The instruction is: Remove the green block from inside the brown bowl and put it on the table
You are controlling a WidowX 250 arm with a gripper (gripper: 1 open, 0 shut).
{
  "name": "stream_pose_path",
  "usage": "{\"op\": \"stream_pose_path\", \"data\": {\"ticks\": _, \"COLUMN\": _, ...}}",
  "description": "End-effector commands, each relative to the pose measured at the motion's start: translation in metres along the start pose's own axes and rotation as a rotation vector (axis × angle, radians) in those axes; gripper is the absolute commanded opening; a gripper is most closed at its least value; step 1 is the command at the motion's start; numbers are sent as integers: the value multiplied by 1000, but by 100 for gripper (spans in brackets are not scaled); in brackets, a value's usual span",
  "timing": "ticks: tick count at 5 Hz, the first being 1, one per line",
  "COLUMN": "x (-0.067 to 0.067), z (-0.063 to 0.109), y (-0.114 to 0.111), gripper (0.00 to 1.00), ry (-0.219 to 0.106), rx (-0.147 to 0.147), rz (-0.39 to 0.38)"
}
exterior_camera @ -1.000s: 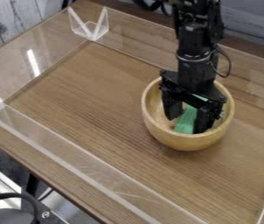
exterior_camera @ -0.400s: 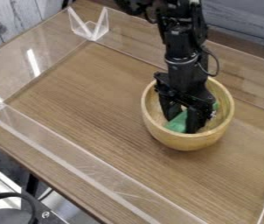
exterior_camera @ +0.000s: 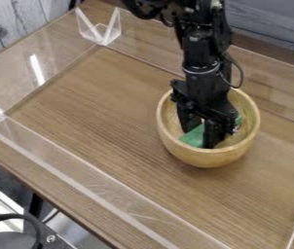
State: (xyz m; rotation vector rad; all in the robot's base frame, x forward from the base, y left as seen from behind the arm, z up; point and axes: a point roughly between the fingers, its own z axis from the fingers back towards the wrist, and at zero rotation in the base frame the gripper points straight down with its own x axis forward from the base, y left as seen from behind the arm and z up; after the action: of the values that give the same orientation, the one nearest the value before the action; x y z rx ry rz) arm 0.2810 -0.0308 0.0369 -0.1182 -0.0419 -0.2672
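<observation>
A round bowl (exterior_camera: 209,144) of pale tan wood, thick-walled with faint grain, sits on the right part of a brown wood-grain counter (exterior_camera: 97,107). Inside it lies a small bright green block (exterior_camera: 197,137) with a matte surface; only patches of green show around the black fingers (exterior_camera: 208,131) that reach down into the hollow. The fingers stand on either side of the block, close against it, but from this angle I cannot tell whether they actually grip it or are just near it.

Low clear acrylic walls (exterior_camera: 58,163) border the counter on the near and left edges, catching bright reflections, and a small clear bracket (exterior_camera: 100,27) stands at the far left corner. The wide stretch of wood left of the bowl and in front of it is open; the bowl itself sits near the right edge.

The black arm (exterior_camera: 200,44) comes in from the top, bends over the bowl, and points straight down into it.
</observation>
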Motion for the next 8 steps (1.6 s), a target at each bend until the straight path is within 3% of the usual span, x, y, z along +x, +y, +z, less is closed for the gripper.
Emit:
{"op": "stream_pose_path", "data": {"ticks": 1, "x": 17, "z": 11, "y": 3, "gripper": 0, "ry": -52, "rx": 29, "rz": -16}}
{"op": "stream_pose_path", "data": {"ticks": 3, "x": 23, "z": 21, "y": 7, "gripper": 0, "ry": -58, "rx": 3, "rz": 2}}
{"op": "stream_pose_path", "data": {"ticks": 5, "x": 26, "z": 32, "y": 10, "gripper": 0, "ry": -52, "rx": 5, "rz": -4}}
{"op": "stream_pose_path", "data": {"ticks": 7, "x": 34, "z": 65, "y": 15, "gripper": 0, "ry": -85, "rx": 20, "rz": -60}}
{"op": "stream_pose_path", "data": {"ticks": 8, "x": 37, "z": 79, "y": 30, "gripper": 0, "ry": -114, "rx": 18, "rz": -40}}
